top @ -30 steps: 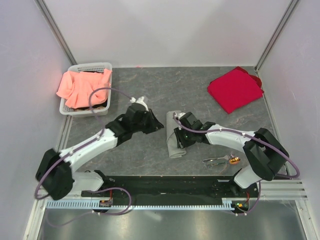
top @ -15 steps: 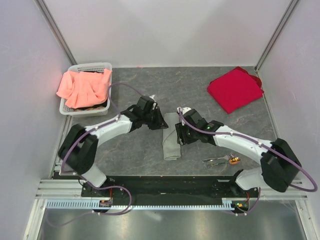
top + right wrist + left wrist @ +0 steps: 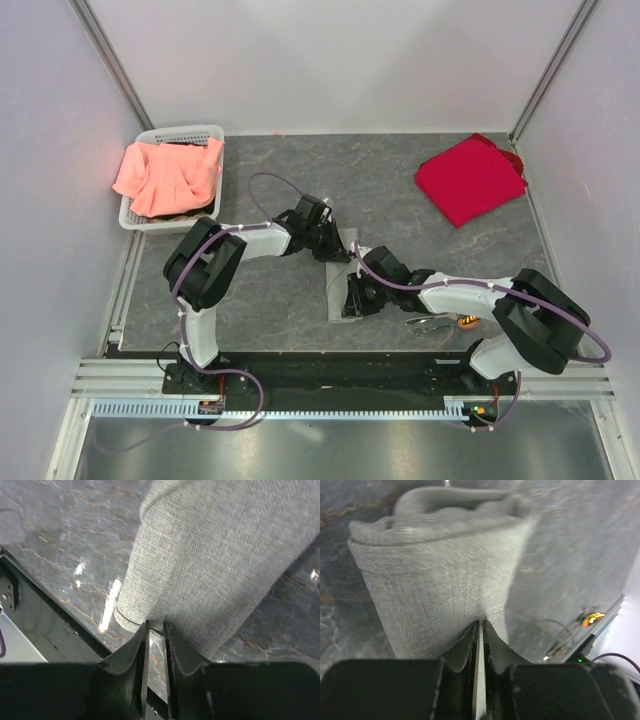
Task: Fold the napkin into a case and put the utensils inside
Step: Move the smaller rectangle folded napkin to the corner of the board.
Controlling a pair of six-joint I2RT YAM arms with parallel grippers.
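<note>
The grey-green napkin (image 3: 337,284) lies as a narrow folded strip in the middle of the table, mostly covered by the two grippers. My left gripper (image 3: 334,247) is at its far end and is shut on the cloth's edge (image 3: 440,580), jaws almost touching (image 3: 481,625). My right gripper (image 3: 350,300) is at the near end, its jaws narrowed onto a fold of the napkin (image 3: 215,560) at their tips (image 3: 155,626). The silvery utensils (image 3: 438,322) with an orange-brown end (image 3: 467,321) lie on the table to the right of the napkin, close to the right arm.
A white basket (image 3: 185,131) holding a salmon-orange cloth (image 3: 165,175) stands at the back left. A bright red cloth (image 3: 470,178) lies at the back right. The black base rail (image 3: 330,368) runs along the near edge, just past the napkin's near end.
The left gripper moved right onto the napkin's far end. The right gripper swung back to the near end and its jaws narrowed. The napkin shifted slightly nearer.
</note>
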